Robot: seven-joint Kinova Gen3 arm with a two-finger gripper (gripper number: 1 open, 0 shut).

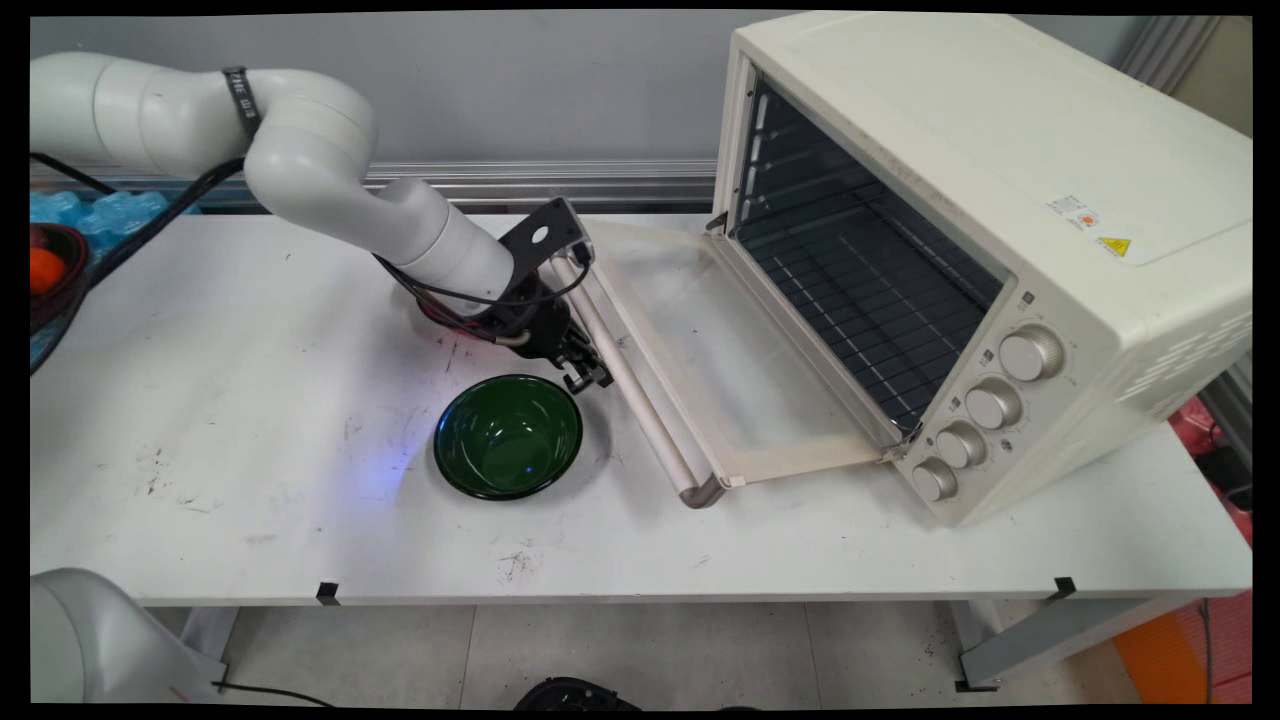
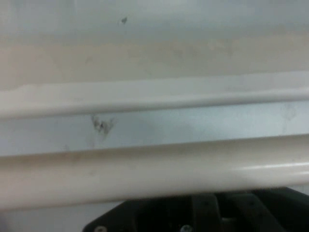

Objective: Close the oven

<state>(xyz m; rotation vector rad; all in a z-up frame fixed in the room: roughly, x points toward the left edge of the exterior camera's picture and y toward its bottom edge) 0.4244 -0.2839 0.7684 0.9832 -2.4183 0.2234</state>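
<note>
The gripper (image 1: 588, 377) hangs low over the table (image 1: 250, 420), just beside the handle bar (image 1: 625, 375) of the toaster oven's dropped door and right at the rim of the green bowl (image 1: 508, 436); it is closed, but whether it has hold of anything thin cannot be told, since in the hand view only the black linkage (image 2: 203, 212) shows at the bottom edge; that view is filled by the cream handle bar (image 2: 154, 169) running across it, with a strip of table showing between the bar and the door's edge; the green bowl sits upright on the table, on the side of the handle bar away from the oven, near it but apart; the door (image 1: 700, 340) lies flat open on the table, hinged along the oven's lower front; the cream toaster oven (image 1: 1000, 200) stands beyond the door, its dark cavity with wire racks exposed and four round knobs (image 1: 980, 405) in a column on its front panel; well away from the oven, at the table's far end, a dark bowl holding something orange (image 1: 45, 270) rests against blue packaging.
</note>
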